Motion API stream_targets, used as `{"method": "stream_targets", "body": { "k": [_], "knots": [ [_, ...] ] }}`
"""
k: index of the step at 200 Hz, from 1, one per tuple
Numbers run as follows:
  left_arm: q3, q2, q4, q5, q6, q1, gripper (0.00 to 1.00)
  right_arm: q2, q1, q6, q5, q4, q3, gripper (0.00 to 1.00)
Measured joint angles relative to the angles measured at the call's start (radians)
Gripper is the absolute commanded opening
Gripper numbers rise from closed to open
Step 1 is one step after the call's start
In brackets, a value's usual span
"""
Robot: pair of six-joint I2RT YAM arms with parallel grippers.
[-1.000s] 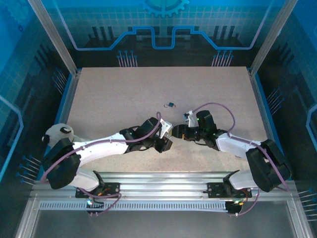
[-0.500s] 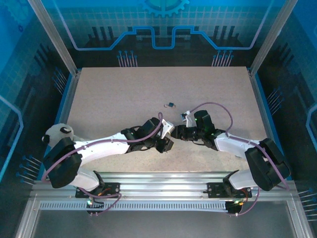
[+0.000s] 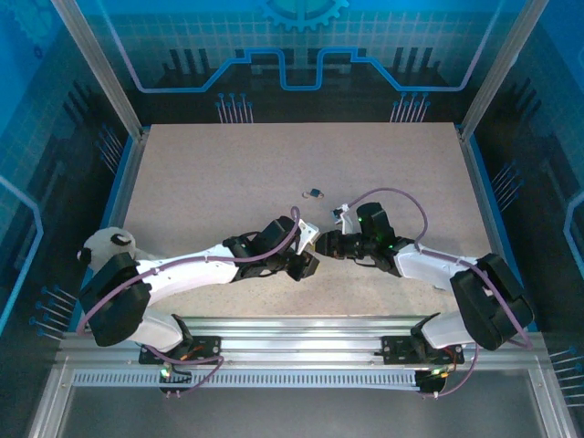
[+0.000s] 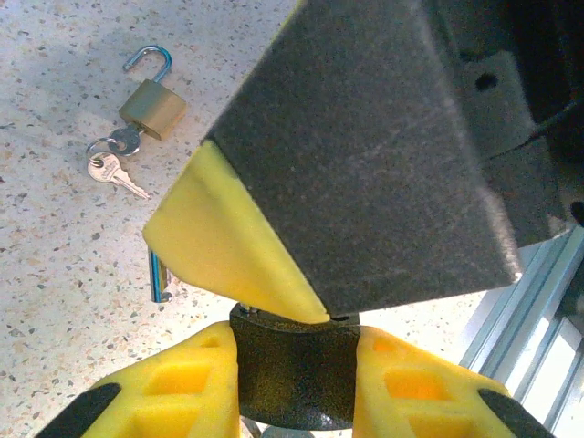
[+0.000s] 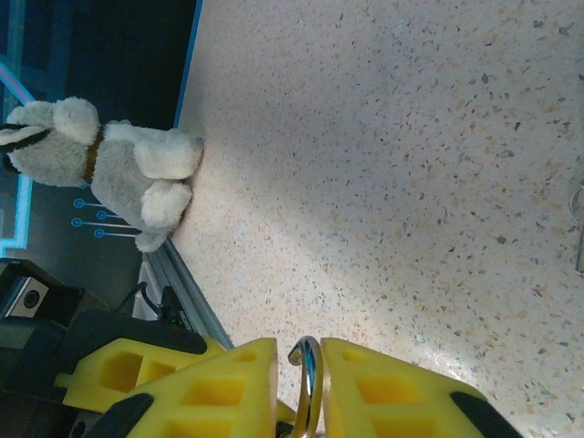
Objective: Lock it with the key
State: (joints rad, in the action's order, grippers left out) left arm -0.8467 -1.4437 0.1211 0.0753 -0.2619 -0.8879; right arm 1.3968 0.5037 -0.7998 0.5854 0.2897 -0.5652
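Looking down, we see the left arm (image 3: 192, 266) and right arm (image 3: 424, 260) meeting over the bench (image 3: 201, 173), a padlock (image 3: 314, 192) lying just beyond them. At the left wrist, the left fingers (image 4: 173, 388) sit narrow, clamping a dark lump (image 4: 292, 374); the brass padlock (image 4: 152, 105), shackle open, lies beside its keys (image 4: 114, 166). At the right wrist, the right fingers (image 5: 383, 392) pinch a metal loop (image 5: 314, 388).

No legible text or markings.
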Motion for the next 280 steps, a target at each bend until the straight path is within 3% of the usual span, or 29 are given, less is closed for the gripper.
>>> {"method": "stream_targets", "body": {
  "k": [43,63,120,144,280],
  "knots": [
    [0.0,0.0,0.0,-0.008,0.0,0.0,0.0,0.002,0.0,0.003,0.001,0.0,-0.006,0.09],
    [0.0,0.001,0.0,-0.01,0.0,0.0,0.0,0.002,0.0,0.003,0.003,-0.002,-0.011,0.0],
    [0.0,0.005,0.002,-0.015,0.0,0.0,0.0,0.002,0.0,0.006,0.003,-0.003,-0.013,0.0],
    [0.0,0.005,0.003,-0.016,0.0,0.0,0.11,0.002,0.0,0.007,0.003,-0.003,-0.013,0.0],
    [-0.009,0.031,0.008,-0.019,0.004,0.0,0.31,-0.046,0.0,0.011,-0.002,0.0,-0.013,0.0]
  ]
}}
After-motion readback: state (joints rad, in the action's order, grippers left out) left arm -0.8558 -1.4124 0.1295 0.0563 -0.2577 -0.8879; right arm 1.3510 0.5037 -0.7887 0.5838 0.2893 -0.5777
